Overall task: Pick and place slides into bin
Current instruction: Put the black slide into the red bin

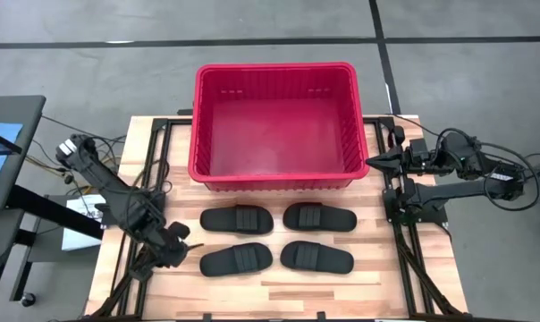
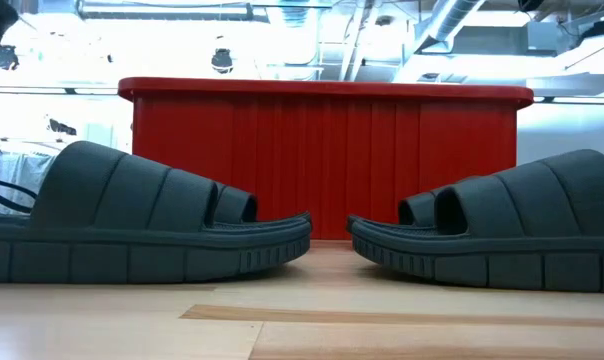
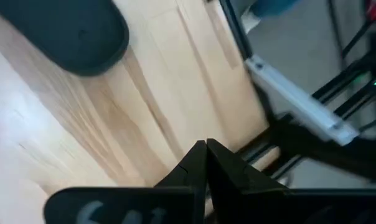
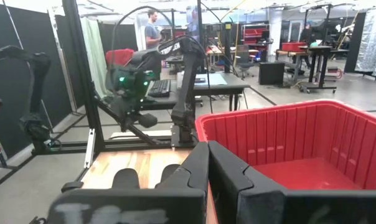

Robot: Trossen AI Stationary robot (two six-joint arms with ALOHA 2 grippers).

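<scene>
Currently, your bin [image 1: 274,67] sits at 12 o'clock; the four slides [image 1: 276,237] lie just below it. Left gripper [image 1: 182,253], at 8 o'clock, and right gripper [image 1: 371,162], at 3 o'clock, are clamped together, empty.

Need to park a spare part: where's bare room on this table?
Bare wood: the front strip below the slides, and the left strip beside the bin. The bin's floor is free. Crowded: the narrow gaps between the four slides, and the left claw by the front-left one.
</scene>
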